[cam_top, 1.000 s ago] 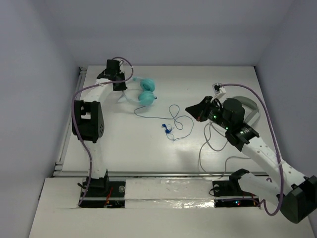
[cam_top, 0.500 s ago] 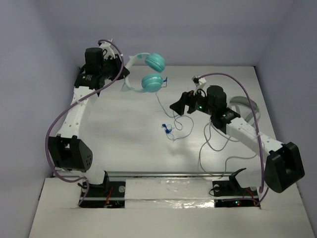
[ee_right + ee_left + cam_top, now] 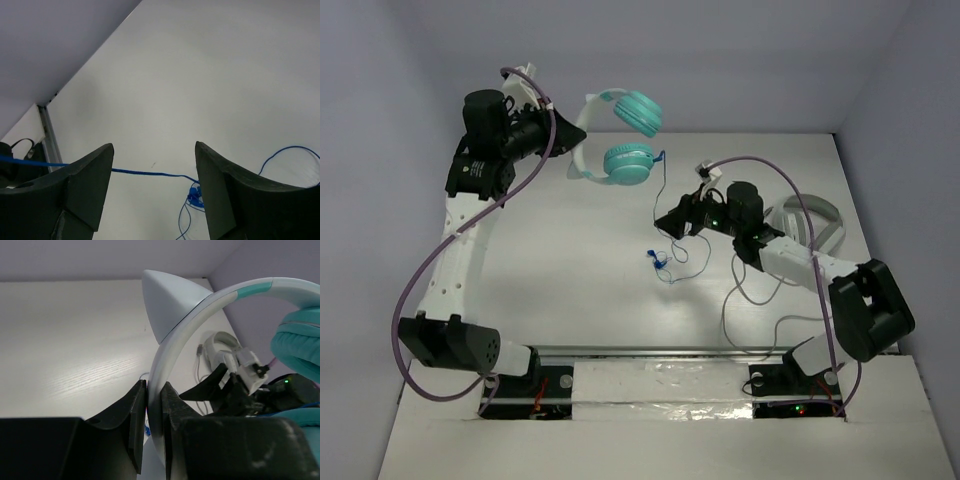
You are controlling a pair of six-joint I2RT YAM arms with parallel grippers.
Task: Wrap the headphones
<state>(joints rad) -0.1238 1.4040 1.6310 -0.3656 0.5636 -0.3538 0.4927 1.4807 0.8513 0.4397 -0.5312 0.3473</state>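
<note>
The left gripper [image 3: 154,405] pinches the white headband of the small teal over-ear headphones [image 3: 625,160], held above the white table [image 3: 550,260]. Their thin blue cord [image 3: 150,173] hangs down past the right gripper [image 3: 153,147], whose 2 fingers are spread apart.

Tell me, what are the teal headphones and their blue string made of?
The headband looks like hard, smooth plastic: it gleams and holds its curve. The earcups look soft and padded, maybe faux leather; hard to be sure. The cord looks like thin rubbery plastic, since it lies in loose loops.
</note>
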